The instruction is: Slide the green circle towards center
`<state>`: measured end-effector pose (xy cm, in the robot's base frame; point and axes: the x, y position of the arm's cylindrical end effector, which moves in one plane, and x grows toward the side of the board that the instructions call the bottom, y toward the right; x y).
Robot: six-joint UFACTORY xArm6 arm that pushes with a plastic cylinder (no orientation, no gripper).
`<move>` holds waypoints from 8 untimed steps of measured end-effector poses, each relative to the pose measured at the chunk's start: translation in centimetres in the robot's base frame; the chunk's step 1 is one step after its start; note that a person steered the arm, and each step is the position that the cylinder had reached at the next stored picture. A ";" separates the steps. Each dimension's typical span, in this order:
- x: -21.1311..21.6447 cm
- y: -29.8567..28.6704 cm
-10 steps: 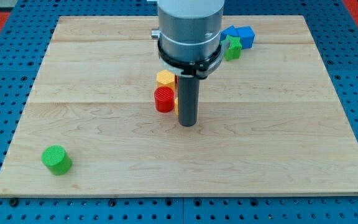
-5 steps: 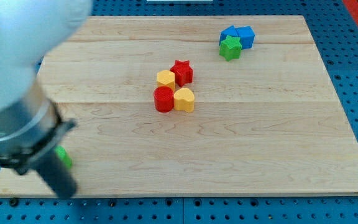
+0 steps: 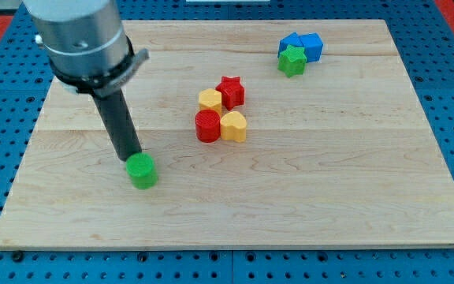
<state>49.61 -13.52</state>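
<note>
The green circle point(image 3: 142, 170) is a short green cylinder lying on the wooden board point(image 3: 329, 189), left of the middle. My tip point(image 3: 130, 158) stands right at its upper-left edge, touching or nearly touching it. The rod rises up and to the left to the grey arm body point(image 3: 77, 35) at the view's top left.
A cluster sits near the board's middle: a red star point(image 3: 230, 91), a yellow hexagon-like block point(image 3: 210, 100), a red circle point(image 3: 207, 125) and a yellow heart-like block point(image 3: 234, 125). At the view's top right are a green star point(image 3: 292, 59) and blue blocks point(image 3: 304, 44).
The arm swung from the middle to the bottom-left corner, then up to the green circle. The green circle has moved from the bottom-left corner up and right toward the middle.
</note>
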 end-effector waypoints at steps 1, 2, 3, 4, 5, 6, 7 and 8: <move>0.0 -6.0; 0.9 -5.5; 1.4 4.9; 1.2 15.7; 2.9 3.2; 6.6 -0.3; 8.9 7.4; 0.1 14.2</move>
<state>49.70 0.66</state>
